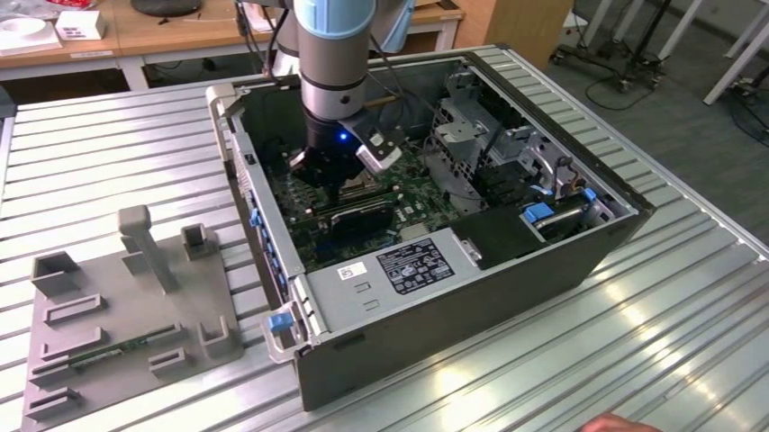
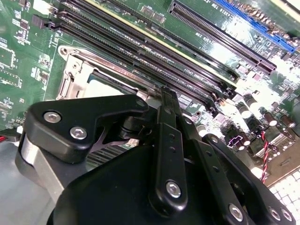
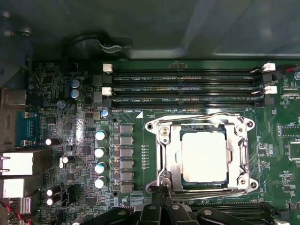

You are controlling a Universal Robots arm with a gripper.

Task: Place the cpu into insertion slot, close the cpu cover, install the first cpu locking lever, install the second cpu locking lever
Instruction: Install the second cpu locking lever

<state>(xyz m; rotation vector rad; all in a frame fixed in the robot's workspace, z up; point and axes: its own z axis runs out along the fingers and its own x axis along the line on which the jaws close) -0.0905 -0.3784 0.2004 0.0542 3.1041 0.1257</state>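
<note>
On the ribbed metal tabletop (image 1: 673,306): open black computer case (image 1: 481,297); green motherboard (image 3: 84,140); shiny square cpu cover (image 3: 161,140) closed around the pale, flat cpu (image 3: 204,156) seated in its socket; black gripper (image 3: 161,197) at the socket's edge, closed or nearly so, whether it grips anything cannot be told.

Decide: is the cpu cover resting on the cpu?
Touching: in the first wrist view the cpu cover lies closed flat around the cpu, its frame overlapping the chip's edges.

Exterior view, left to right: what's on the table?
Grey fixture tray → open computer case, with the arm's gripper down over the motherboard inside → bare ribbed table.
</note>
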